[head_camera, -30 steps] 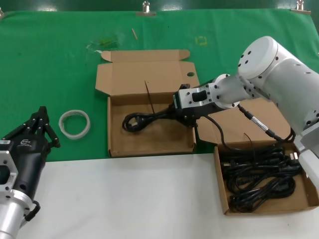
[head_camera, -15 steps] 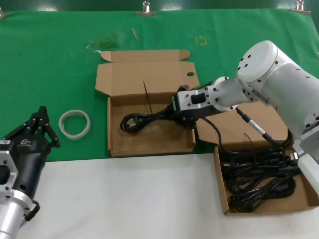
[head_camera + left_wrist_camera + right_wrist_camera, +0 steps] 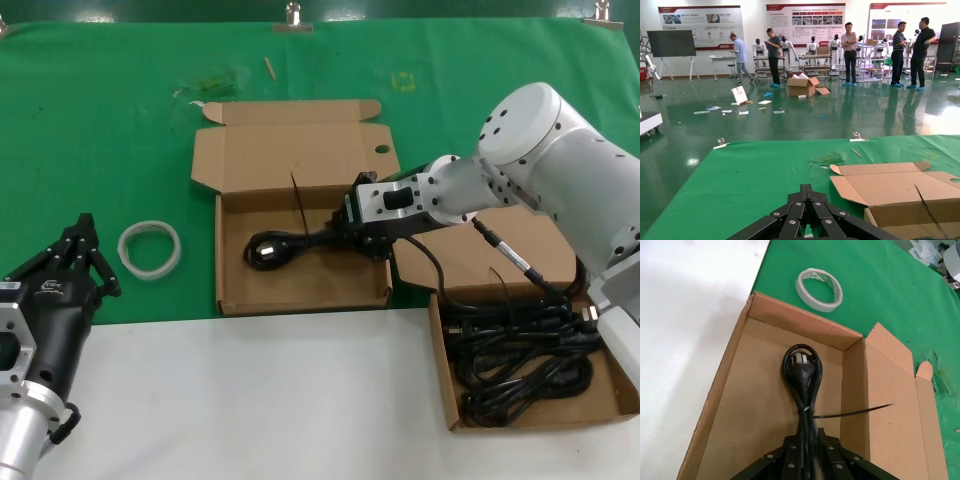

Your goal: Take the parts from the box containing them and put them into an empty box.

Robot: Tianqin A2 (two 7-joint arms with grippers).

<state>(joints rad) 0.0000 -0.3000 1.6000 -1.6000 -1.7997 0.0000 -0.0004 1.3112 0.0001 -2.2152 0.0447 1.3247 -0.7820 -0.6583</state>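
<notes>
Green cloth covers my desk [image 3: 120, 140]. My right claw [image 3: 350, 232] pinches a power cord [image 3: 285, 246] low inside the empty box [image 3: 232, 290]; next I judge releasing it. My left claw [image 3: 85, 250], pressed together, waits.

No legible text anywhere; the hall's wall posters [image 3: 700, 20] carry print too small to read.

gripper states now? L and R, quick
Left gripper: shut, holding nothing, parked beside the white ring.
Right gripper: shut on a black power cord, over the left box.
</notes>
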